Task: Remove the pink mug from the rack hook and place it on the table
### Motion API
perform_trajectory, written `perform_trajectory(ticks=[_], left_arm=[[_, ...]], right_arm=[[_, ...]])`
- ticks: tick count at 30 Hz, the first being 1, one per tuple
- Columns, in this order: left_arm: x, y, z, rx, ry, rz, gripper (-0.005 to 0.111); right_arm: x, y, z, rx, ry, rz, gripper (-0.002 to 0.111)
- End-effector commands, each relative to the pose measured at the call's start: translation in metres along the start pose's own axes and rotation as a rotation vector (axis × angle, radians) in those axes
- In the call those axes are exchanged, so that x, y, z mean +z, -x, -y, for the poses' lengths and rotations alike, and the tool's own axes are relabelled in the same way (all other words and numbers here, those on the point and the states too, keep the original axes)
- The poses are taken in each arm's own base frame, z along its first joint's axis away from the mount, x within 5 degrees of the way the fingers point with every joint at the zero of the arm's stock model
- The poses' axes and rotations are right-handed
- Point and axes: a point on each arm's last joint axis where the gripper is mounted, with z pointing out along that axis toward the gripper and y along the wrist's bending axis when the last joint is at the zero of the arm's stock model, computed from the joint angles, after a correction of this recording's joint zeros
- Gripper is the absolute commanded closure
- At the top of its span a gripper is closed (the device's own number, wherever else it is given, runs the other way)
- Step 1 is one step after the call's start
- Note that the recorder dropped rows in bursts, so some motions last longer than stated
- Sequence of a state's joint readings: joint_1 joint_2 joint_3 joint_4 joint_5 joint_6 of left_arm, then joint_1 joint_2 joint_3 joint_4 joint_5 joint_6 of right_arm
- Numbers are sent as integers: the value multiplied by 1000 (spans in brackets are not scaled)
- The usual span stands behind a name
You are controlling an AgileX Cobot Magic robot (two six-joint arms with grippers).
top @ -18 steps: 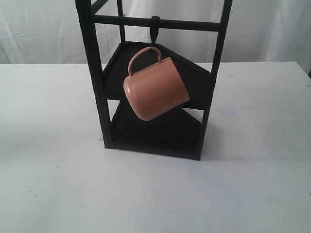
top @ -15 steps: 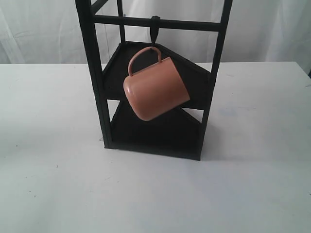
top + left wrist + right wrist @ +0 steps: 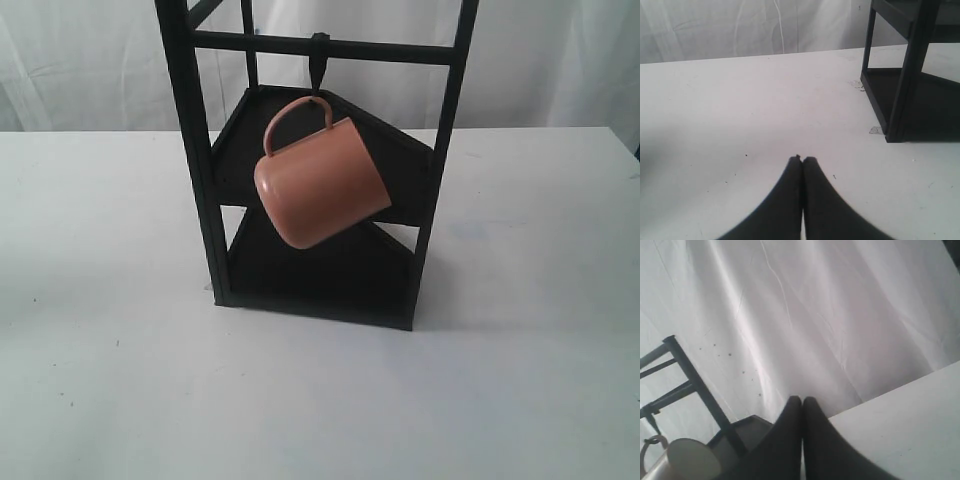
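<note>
The pink mug (image 3: 322,185) hangs tilted by its loop handle from the rack hook (image 3: 319,68), a black peg under the top crossbar of the black rack (image 3: 195,150). Its creamy inside (image 3: 692,459) shows in the right wrist view. The white table (image 3: 120,380) spreads around the rack. No gripper appears in the exterior view. My left gripper (image 3: 802,159) is shut with nothing in it, low over bare table, apart from the rack's lower shelf (image 3: 912,100). My right gripper (image 3: 802,400) is shut and empty, off to one side of the rack (image 3: 695,385).
A white curtain (image 3: 560,70) hangs behind the table. The rack has two dark shelves (image 3: 300,275) behind and below the mug. A scrap of tape (image 3: 876,130) lies by the rack's foot.
</note>
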State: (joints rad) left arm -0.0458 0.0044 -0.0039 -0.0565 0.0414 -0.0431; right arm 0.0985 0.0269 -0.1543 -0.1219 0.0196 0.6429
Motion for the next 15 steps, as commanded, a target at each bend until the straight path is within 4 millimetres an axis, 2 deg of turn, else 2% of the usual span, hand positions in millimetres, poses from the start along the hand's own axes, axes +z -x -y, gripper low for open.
perform_trajectory(ticks=[1,5,9,12,15], left_arm=[[0,-1,0,-4,4,3,107],[0,-1,0,-4,4,3,107],[0,-1,0,-4,4,3,107],[0,-1,0,-4,4,3,107],[0,-1,0,-4,4,3,107]], right_arm=[[9,21,-17,-137,57,-116,108],[24,25,-34,-281,120,-393,108],[42,17,-62,-451,342,-689,108],[53,14,-80,-616,534,-737,107],[66,13,-92,-663,627,-728,96]])
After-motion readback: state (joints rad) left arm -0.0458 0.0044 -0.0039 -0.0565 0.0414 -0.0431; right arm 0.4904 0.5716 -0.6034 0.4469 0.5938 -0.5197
